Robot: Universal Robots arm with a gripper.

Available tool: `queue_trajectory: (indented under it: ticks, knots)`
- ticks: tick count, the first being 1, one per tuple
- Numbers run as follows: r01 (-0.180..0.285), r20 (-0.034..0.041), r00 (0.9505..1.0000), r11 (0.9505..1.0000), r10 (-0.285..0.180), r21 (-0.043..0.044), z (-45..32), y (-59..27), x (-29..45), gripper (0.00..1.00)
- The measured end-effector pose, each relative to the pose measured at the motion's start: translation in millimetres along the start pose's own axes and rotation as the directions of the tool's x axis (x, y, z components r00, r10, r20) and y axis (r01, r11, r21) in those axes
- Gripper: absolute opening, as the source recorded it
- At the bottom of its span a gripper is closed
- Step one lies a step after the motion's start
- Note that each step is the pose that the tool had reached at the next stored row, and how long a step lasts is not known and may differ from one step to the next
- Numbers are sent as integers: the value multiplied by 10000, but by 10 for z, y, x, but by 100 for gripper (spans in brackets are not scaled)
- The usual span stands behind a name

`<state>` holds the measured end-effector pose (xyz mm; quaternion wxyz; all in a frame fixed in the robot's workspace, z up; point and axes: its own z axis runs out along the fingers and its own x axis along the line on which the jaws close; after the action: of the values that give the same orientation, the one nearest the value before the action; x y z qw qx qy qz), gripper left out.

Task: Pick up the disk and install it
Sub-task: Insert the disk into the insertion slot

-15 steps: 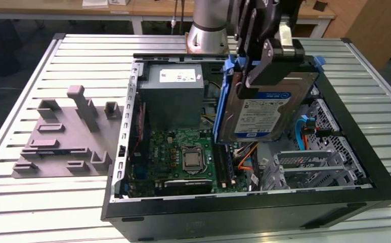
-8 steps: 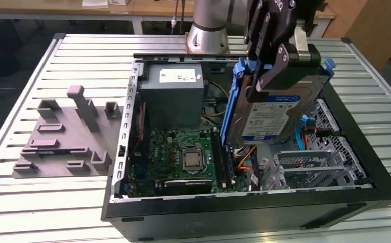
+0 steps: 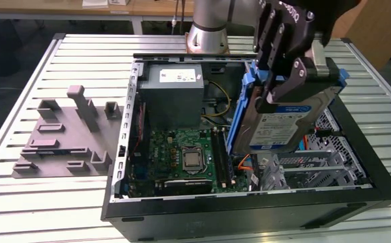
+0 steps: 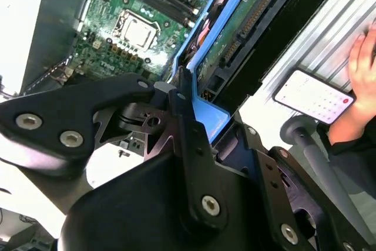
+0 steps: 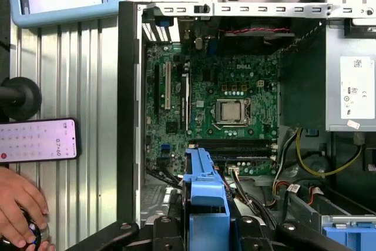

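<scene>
Metal-slat table point(image 3: 80, 55) bears the open case point(image 3: 249, 215); above it the gripper point(image 3: 298, 98) grips the disk point(image 3: 283, 130).

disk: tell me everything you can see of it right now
The disk is a flat silver-grey metal drive, white-and-blue label facing the exterior view, blue plastic rails along its edges; the second wrist view shows its green circuit-board underside. The gripper is shut on its upper part, holding it on edge and tilted over the open computer case. Whether its lower end touches the case cannot be told.
</scene>
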<state>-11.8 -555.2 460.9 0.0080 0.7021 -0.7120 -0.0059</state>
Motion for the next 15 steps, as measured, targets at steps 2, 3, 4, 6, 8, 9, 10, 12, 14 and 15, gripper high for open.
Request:
queue_trajectory:
  ticks: [2,3,4,6,8,9,10,12,14,15]
  knots:
    - [0,0,10000,10000,0,-3,1,-70,16,36]
    - [1,0,10000,10000,-1,-5,2,-105,23,36]
    - [1,1,10000,10000,-1,-6,3,-141,30,36]
    - [-1,1,10000,10000,1,-10,5,-212,42,36]
    - [1,0,10000,10000,-1,-14,8,-282,54,36]
    - [2,0,10000,10000,-2,-15,10,-315,63,36]
    - [0,0,10000,10000,0,-15,14,-334,74,36]
    - [0,0,10000,10000,0,-15,23,-374,98,36]
    - [0,1,10000,10000,0,-17,34,-433,111,36]
    - [1,3,10000,10000,0,-19,38,-470,112,36]
